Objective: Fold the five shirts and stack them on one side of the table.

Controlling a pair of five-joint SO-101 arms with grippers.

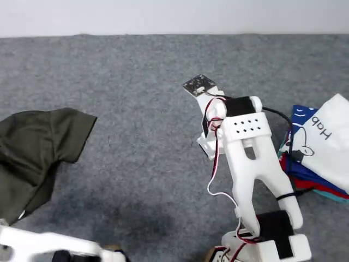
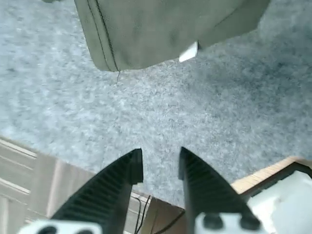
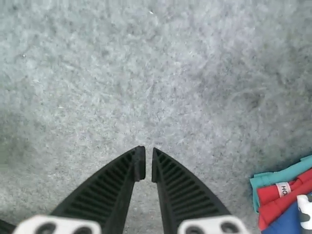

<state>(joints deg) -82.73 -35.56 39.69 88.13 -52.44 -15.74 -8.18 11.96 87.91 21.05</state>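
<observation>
White arm [image 1: 256,164], black ribbed fingers [image 2: 117,187] (red-white cables [image 1: 216,153]).

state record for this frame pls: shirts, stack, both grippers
surface: grey felt table
unfolded: dark olive fabric shirt, crumpled, at the left in the high view
folded: stack of folded shirts at the right edge, white on top, then blue, red, teal
left gripper: open, empty, near the olive shirt
right gripper: shut, empty, over bare felt near the stack

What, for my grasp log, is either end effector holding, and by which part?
Nothing: the left end effector and right end effector are both empty above bare mat.
</observation>
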